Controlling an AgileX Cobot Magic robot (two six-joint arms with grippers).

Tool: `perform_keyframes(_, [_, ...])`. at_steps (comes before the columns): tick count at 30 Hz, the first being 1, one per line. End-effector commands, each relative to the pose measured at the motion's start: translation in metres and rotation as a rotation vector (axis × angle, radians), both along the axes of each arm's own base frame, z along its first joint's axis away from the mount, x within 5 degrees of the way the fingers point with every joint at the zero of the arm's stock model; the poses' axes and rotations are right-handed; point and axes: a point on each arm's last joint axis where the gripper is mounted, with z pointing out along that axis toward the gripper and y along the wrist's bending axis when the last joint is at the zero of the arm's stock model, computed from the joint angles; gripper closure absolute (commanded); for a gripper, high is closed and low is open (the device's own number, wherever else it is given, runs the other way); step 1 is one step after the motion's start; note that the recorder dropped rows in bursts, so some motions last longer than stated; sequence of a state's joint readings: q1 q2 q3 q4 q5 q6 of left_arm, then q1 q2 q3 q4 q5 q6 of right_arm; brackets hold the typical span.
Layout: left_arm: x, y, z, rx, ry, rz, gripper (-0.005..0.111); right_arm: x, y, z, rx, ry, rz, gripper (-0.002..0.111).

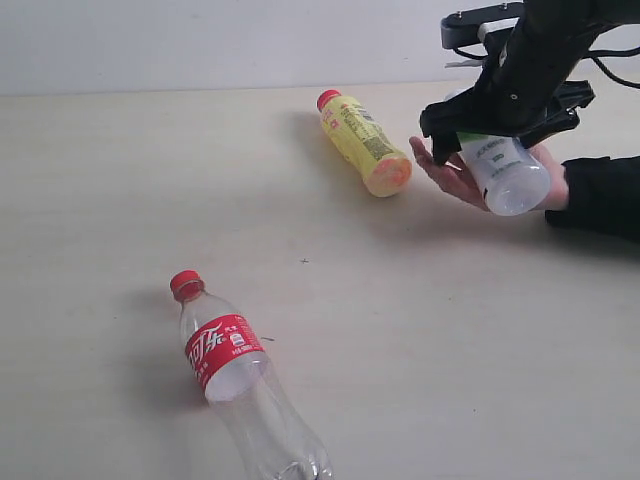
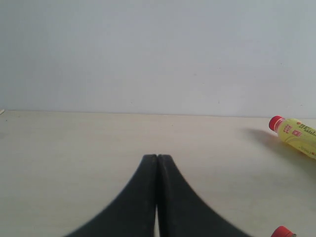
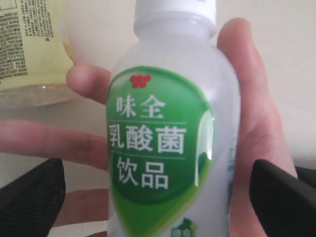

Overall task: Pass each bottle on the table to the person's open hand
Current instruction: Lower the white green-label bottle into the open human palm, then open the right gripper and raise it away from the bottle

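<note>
White bottle (image 3: 168, 148) lies in the person's hand (image 3: 256, 108), between the wide-apart fingers of the right gripper (image 3: 155, 173) (neither touches it); the left gripper (image 2: 157, 160) has its fingers pressed together

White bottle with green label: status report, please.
Left tool shut. Right tool open around white bottle, bottle in person's hand. Yellow bottle, red-label bottle lie on table, nothing blocking.

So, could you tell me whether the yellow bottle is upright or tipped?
Tipped: the yellow bottle lies on its side on the table.
</note>
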State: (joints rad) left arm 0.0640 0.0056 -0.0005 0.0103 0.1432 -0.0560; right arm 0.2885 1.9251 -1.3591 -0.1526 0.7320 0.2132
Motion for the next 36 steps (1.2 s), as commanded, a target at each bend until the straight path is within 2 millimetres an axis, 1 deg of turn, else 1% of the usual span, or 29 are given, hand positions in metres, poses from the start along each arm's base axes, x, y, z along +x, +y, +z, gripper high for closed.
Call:
perform_keyframes(1, [0.000,0.000,0.000,-0.007,-0.005,-0.006,0.106,-0.001,-0.002,0.017,0.005,-0.051,0.008,0.013])
perform_keyframes(7, [0.000,0.000,0.000,-0.007,-0.005,-0.006,0.106,-0.003,-0.003,0.032,0.019,-0.097,0.010,0.013])
perform_keyframes(14, [0.000,0.000,0.000,-0.007,-0.005,-0.006,0.106,-0.006,-0.003,0.042,0.025,-0.124,0.014,0.013])
perform_keyframes(18, [0.000,0.000,0.000,-0.007,-0.005,-0.006,0.106,-0.011,-0.005,0.058,0.025,-0.160,0.035,0.013])
perform_keyframes(21, [0.000,0.000,0.000,-0.007,-0.005,-0.006,0.106,-0.022,-0.008,0.078,0.018,-0.172,0.047,0.020])
perform_keyframes(24, [0.000,0.000,0.000,-0.007,-0.005,-0.006,0.106,-0.038,-0.014,0.096,0.004,-0.184,0.070,0.041])
perform_keyframes(25, [0.000,0.000,0.000,-0.007,-0.005,-0.006,0.106,-0.055,-0.018,0.105,0.012,-0.221,0.078,0.061])
perform_keyframes(26, [0.000,0.000,0.000,-0.007,-0.005,-0.006,0.106,-0.065,-0.021,0.111,0.023,-0.258,0.081,0.072])
perform_keyframes(27, [0.000,0.000,0.000,-0.007,-0.005,-0.006,0.106,-0.087,-0.024,0.112,0.075,-0.315,0.077,0.091])
perform_keyframes(28, [0.000,0.000,0.000,-0.007,-0.005,-0.006,0.106,-0.097,-0.026,0.106,0.105,-0.320,0.070,0.098])
perform_keyframes(29, [0.000,0.000,0.000,-0.007,-0.005,-0.006,0.106,-0.121,-0.029,0.100,0.168,-0.377,0.059,0.108])
perform_keyframes(30, [0.000,0.000,0.000,-0.007,-0.005,-0.006,0.106,-0.130,-0.031,0.096,0.190,-0.399,0.058,0.108])
perform_keyframes(31, [0.000,0.000,0.000,-0.007,-0.005,-0.006,0.106,-0.155,-0.036,0.084,0.249,-0.445,0.044,0.108])
perform_keyframes(32, [0.000,0.000,0.000,-0.007,-0.005,-0.006,0.106,-0.165,-0.038,0.081,0.275,-0.479,0.039,0.108])
perform_keyframes(33, [0.000,0.000,0.000,-0.007,-0.005,-0.006,0.106,-0.188,-0.043,0.066,0.315,-0.513,0.022,0.108])
perform_keyframes(34, [0.000,0.000,0.000,-0.007,-0.005,-0.006,0.106,-0.207,-0.049,0.051,0.327,-0.534,0.014,0.108])
perform_keyframes(35, [0.000,0.000,0.000,-0.007,-0.005,-0.006,0.106,-0.219,-0.053,0.045,0.342,-0.563,0.000,0.108])
perform_keyframes(36, [0.000,0.000,0.000,-0.007,-0.005,-0.006,0.106,-0.236,-0.059,0.037,0.353,-0.610,-0.004,0.108])
